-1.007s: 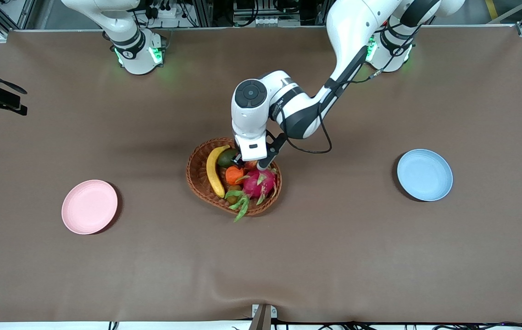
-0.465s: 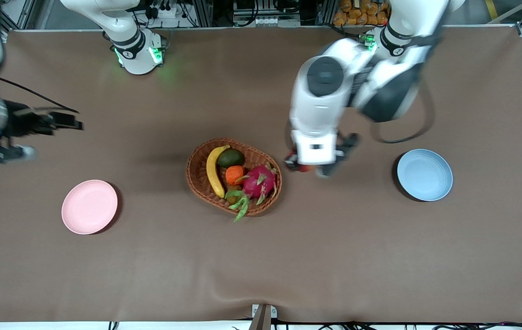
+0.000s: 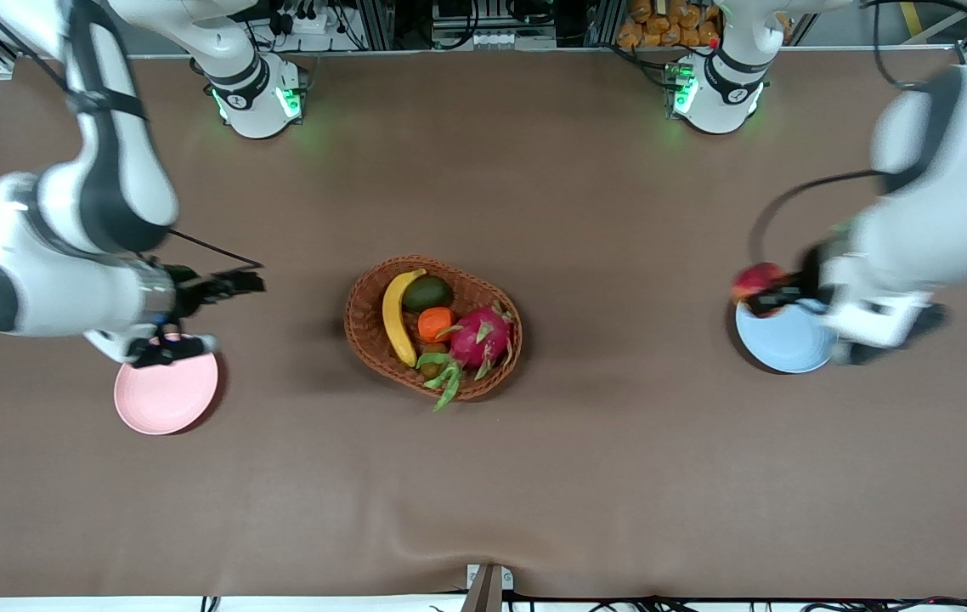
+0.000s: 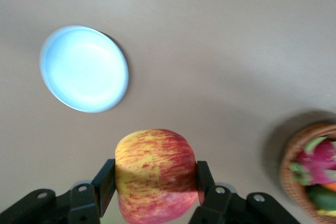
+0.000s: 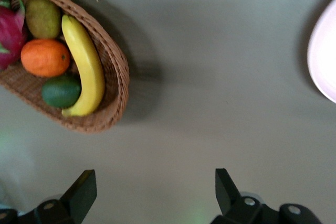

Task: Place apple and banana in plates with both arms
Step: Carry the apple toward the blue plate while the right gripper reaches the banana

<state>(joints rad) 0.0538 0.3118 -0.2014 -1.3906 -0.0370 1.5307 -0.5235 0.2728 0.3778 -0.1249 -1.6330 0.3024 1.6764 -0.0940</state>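
The left gripper point(image 3: 777, 293) is up in the air over the basket-side rim of the blue plate point(image 3: 789, 340), its fingers point(image 4: 105, 184) clamped on the apple point(image 3: 757, 280). The banana point(image 3: 397, 316) lies in the basket point(image 3: 373, 344) beside the orange and the dragon fruit. The right gripper point(image 3: 195, 319), fingers point(image 5: 81, 192) spread wide and empty, is over the basket-side edge of the pink plate point(image 3: 162, 395).

The banana point(image 3: 398, 317) lies in the basket point(image 3: 362, 338) between the plates point(image 3: 166, 399).

The left pincer point(image 3: 777, 293) blurs, partly hiding the blue plate point(image 3: 777, 348).
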